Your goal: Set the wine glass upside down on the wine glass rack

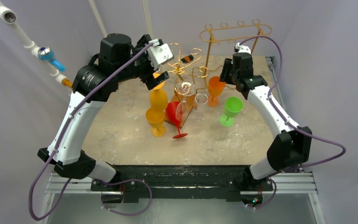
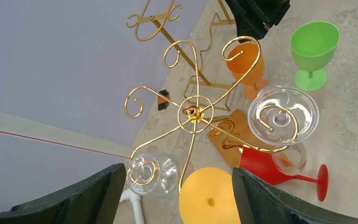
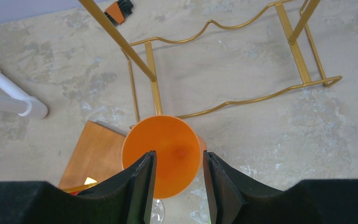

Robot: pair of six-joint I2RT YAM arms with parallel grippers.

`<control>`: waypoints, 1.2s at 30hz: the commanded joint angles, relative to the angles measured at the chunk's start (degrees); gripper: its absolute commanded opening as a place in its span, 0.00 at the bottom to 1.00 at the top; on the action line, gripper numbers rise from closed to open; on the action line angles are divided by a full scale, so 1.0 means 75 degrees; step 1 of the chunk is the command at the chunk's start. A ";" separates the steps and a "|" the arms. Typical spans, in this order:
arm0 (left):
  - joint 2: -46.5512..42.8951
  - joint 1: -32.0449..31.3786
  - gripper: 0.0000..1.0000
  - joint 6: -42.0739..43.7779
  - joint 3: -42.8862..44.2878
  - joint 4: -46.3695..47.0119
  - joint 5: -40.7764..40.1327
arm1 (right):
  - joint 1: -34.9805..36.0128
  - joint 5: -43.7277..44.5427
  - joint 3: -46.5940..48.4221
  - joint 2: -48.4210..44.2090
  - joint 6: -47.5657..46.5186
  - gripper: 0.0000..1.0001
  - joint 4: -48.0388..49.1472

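Top view: orange glass (image 1: 216,87) upright on worktop (image 1: 121,126), right of centre.
Left wrist: left fingers (image 2: 93,196) spread wide above gold rack (image 2: 193,113).
Right wrist: right fingers (image 3: 142,186) partly spread, straddling orange glass rim at lower centre, not pinching it.

Light: bright, even, from above
Shadows: soft and faint on the table (image 1: 121,126)
Shine: small glints on the gold rack (image 2: 193,113)
Blur: none, all sharp

The rack (image 2: 193,113) is gold, the table (image 1: 121,133) mottled beige — with an orange glass (image 3: 161,154), green glass (image 1: 232,109), red glass (image 2: 279,169), yellow glass (image 1: 157,119).
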 commanded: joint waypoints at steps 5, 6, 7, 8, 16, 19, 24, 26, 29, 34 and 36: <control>-0.0170 0.0039 0.93 -0.0964 -0.0050 -0.0907 -0.2002 | -0.0047 0.0158 -0.0073 0.0657 -0.0019 0.49 0.0118; -0.0181 0.0033 0.93 -0.0958 -0.0051 -0.0895 -0.1993 | -0.0042 0.0151 -0.0072 0.0732 0.0002 0.49 0.0143; -0.0183 0.0036 0.93 -0.0950 -0.0044 -0.0892 -0.1990 | -0.0054 0.0150 -0.0057 0.0795 0.0019 0.48 0.0168; -0.0183 0.0040 0.93 -0.0962 -0.0033 -0.0900 -0.1990 | -0.0060 0.0156 -0.0049 0.0873 0.0027 0.47 0.0180; -0.0165 0.0031 0.93 -0.0987 -0.0105 -0.0864 -0.1691 | -0.0155 0.0188 -0.0157 0.1035 0.0088 0.18 0.0175; -0.0100 0.0036 0.93 -0.1002 -0.0111 -0.0839 -0.1396 | -0.0160 0.0270 -0.0172 0.0602 0.0169 0.00 0.0125; -0.0062 0.0039 0.92 -0.1215 -0.0122 -0.0515 -0.0748 | -0.0159 0.0438 0.0037 -0.0638 0.0164 0.00 -0.0207; -0.0037 0.0031 0.92 -0.1329 -0.0169 -0.0384 -0.0492 | -0.0167 0.0528 0.0126 -0.1241 0.0145 0.00 -0.0419; 0.0014 0.0036 0.92 -0.1499 -0.0231 -0.0189 -0.0069 | -0.0158 0.0557 0.0251 -0.2375 0.0117 0.00 -0.0713; 0.0024 0.0033 0.93 -0.1862 -0.0262 0.0363 0.0625 | -0.0158 0.0079 0.0617 -0.3945 0.0093 0.00 -0.0917; 0.0028 0.0041 0.93 -0.2050 -0.0269 0.0569 0.0922 | -0.0149 -0.0411 0.0631 -0.4449 0.0109 0.00 -0.0581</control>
